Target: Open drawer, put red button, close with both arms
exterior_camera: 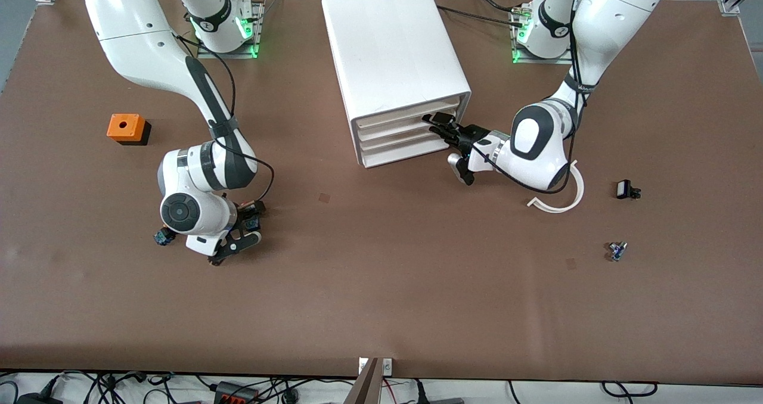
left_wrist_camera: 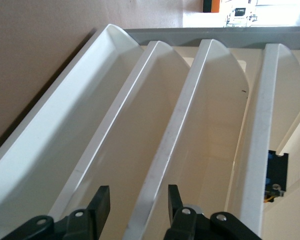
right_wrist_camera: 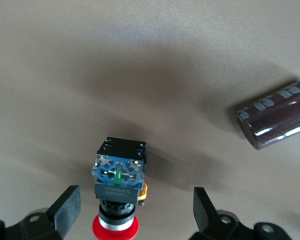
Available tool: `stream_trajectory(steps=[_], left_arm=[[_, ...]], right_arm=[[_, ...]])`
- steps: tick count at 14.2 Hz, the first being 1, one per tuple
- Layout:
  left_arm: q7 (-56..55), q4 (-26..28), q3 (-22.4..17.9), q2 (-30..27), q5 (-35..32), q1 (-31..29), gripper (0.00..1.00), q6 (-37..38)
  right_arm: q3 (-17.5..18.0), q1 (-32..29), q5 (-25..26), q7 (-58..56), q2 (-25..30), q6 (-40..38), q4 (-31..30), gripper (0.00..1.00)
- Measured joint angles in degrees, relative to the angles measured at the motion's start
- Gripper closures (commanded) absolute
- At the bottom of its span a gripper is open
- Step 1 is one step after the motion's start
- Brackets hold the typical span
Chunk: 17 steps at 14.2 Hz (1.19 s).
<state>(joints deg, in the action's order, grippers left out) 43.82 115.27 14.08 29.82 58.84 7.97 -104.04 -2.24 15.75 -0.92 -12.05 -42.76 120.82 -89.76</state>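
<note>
So we've got the cabinet (exterior_camera: 396, 64) at the robots' end of the table, drawers all shut, with the top drawer (exterior_camera: 411, 113) still needing to come out. Our left gripper (exterior_camera: 444, 131) is pressed up against the drawer fronts at the corner toward the left arm's end. In the left wrist view the jaws stand part open, straddling one drawer lip (left_wrist_camera: 160, 165), not clamped yet, and we can't tell if that's the top one.

Then the small stuff: the right gripper (right_wrist_camera: 135, 210) hangs low over the table toward the right arm's end, fingers wide and empty. The red button (right_wrist_camera: 117, 192) lies on its side between them, cap toward the wrist, long axis along the reach. Looks like a straight pinch.
</note>
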Motion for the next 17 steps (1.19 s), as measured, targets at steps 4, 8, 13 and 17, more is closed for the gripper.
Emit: stream_trajectory(steps=[4,8,13,17], left_arm=[[1.14,0.00,0.33,0.42,1.14,-0.51,0.91,0.96],[2.38,-1.53,0.10,0.75,1.55,-1.48,0.89,0.89],[2.17,-9.92,-1.65,5.08,-1.64,-4.67,0.25,1.26],[1.33,-15.76,-3.75,6.72,-8.08,-5.34,0.00,0.39]], right_arm=[[0.00,0.21,0.00,0.00,-0.39,0.22,0.04,0.02],[0.00,0.22,0.00,0.01,-1.21,0.41,0.16,0.47],[0.00,0.58,-0.01,0.02,-1.29,0.45,0.67,1.00],[0.00,0.69,-0.47,0.02,-1.12,0.53,4.24,1.00]])
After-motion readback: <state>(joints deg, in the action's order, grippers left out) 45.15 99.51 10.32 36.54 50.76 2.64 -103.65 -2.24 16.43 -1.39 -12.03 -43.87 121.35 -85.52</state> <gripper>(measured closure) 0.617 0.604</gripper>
